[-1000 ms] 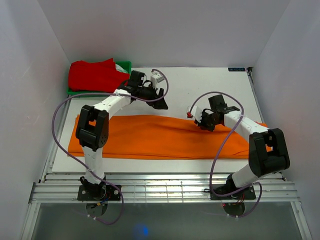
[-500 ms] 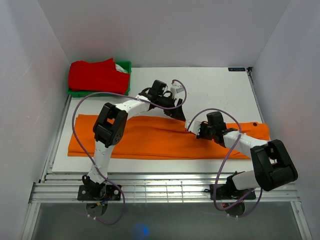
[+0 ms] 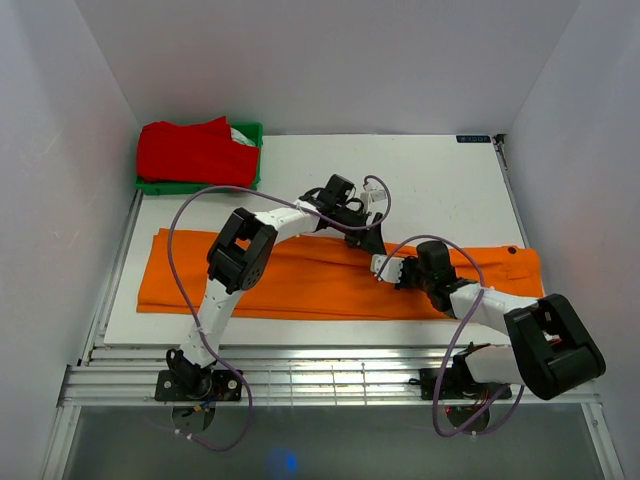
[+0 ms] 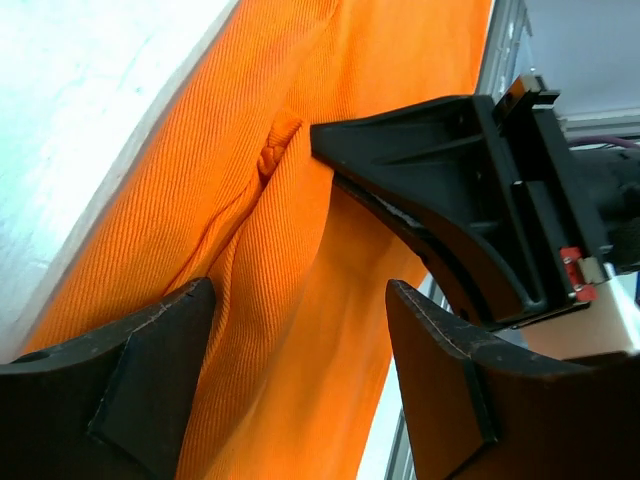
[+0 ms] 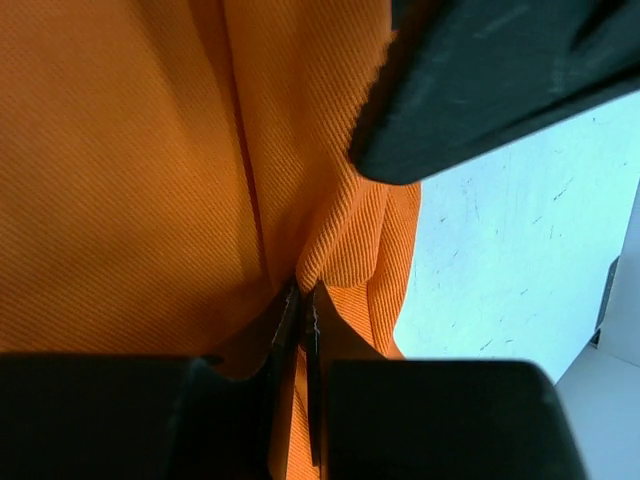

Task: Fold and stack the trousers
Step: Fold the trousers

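Pinching a raised fold of the trousers (image 5: 120,150), my right gripper (image 5: 303,300) is clenched tight on the orange cloth near its far edge. My left gripper (image 4: 300,300) hangs spread wide just beside it, grasping nothing. The trousers lie stretched lengthwise across the white table (image 3: 440,180).
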`<state>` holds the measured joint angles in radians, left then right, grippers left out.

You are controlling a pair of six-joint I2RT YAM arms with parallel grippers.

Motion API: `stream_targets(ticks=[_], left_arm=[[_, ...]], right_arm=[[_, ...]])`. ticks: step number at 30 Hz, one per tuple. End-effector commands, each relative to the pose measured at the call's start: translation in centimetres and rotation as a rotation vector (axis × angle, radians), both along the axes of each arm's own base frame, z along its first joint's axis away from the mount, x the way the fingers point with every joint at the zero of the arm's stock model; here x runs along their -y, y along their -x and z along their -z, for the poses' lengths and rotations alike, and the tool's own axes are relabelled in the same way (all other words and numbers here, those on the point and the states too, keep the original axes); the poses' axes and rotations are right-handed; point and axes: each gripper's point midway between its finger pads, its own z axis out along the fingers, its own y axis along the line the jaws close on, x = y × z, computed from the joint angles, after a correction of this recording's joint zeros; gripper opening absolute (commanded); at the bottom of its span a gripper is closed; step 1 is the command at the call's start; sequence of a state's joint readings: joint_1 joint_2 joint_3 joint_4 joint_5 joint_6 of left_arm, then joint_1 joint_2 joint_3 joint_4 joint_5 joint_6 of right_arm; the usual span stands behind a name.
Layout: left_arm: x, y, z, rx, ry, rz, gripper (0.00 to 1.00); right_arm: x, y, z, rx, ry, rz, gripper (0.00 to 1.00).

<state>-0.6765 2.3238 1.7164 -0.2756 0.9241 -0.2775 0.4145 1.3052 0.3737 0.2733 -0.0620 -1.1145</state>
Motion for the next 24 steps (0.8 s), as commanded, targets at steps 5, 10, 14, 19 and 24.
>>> stream_targets(ticks=[5, 10, 14, 19, 24], left_arm=[[2.7, 1.6, -2.7, -0.077, 0.136, 0.063, 0.8], [3.0, 1.4, -2.5, -0.089, 0.144, 0.037, 0.8], [2.9, 1.4, -2.7, -0.082, 0.151, 0.029, 0.79], [3.8, 0.6, -2.9, -0.071, 0.192, 0.024, 0.75], [4.9, 0.2, -4.0, -0.114, 0.263, 0.046, 0.72]], right_arm=[[0.7, 3.4, 1.2, 0.053, 0.084, -0.117, 0.36], [1.2, 3.6, -1.1, 0.08, 0.072, -0.08, 0.66], [-0.2, 6.6, -0.7, -0.043, 0.02, -0.193, 0.34], [0.1, 8.5, 1.5, -0.266, 0.025, -0.152, 0.26], [1.4, 9.7, 4.2, -0.395, 0.119, -0.137, 0.27]])
